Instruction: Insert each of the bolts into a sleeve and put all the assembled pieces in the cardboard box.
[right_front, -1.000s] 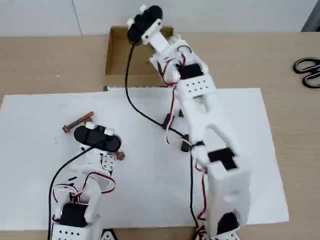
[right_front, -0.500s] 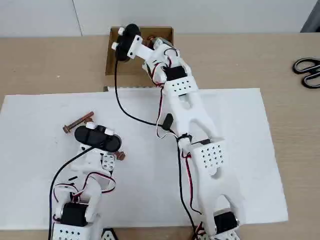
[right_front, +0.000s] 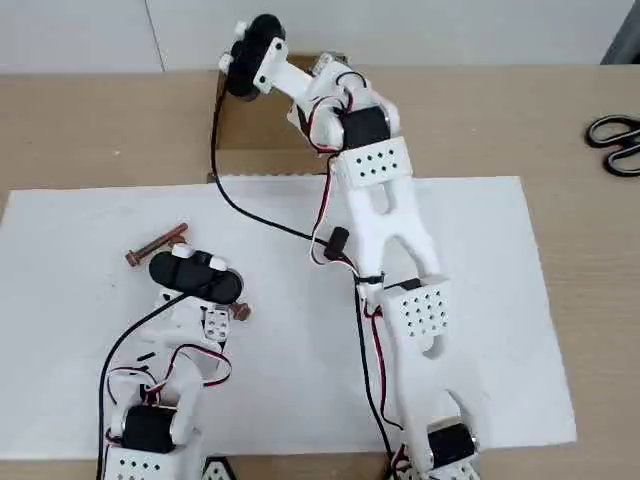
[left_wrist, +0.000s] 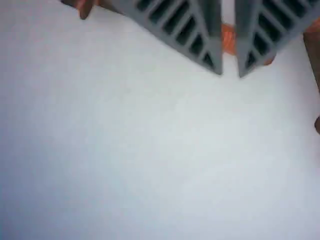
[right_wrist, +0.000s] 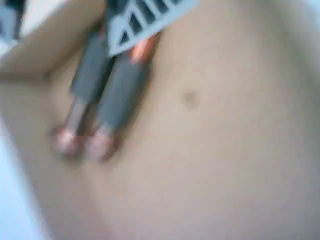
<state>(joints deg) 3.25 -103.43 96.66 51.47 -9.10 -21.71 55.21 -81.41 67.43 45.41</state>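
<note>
pieces (right_wrist: 107, 100): two sleeved bolts, side by side in a corner of the box (right_wrist: 225, 150)
right gripper (right_wrist: 60, 40): over the box, jaws wide, gripping nothing
loose bolt (right_front: 157, 243): on the paper (right_front: 480, 250), outside the box
left gripper (left_wrist: 230, 73): outside the box too, jaws pretty much together, second bolt (left_wrist: 227, 40) behind the slit

Light wooden table (right_front: 100, 120) spans whole high view, grain faint, surface matte. Large white paper sheet (right_front: 80, 380) lies flat on it, covering most of near half, long edges parallel to table's far edge, bare wood showing beyond it at both sides. Black-handled scissors (right_front: 615, 143) rest on bare wood at far right, well apart from sheet. Pale wall (right_front: 450, 30) rises behind table; thin slanting seam (right_front: 155, 35) crosses it. Dark object (right_front: 627, 40) at upper right corner, unidentifiable. Light even, shadows soft.
</note>
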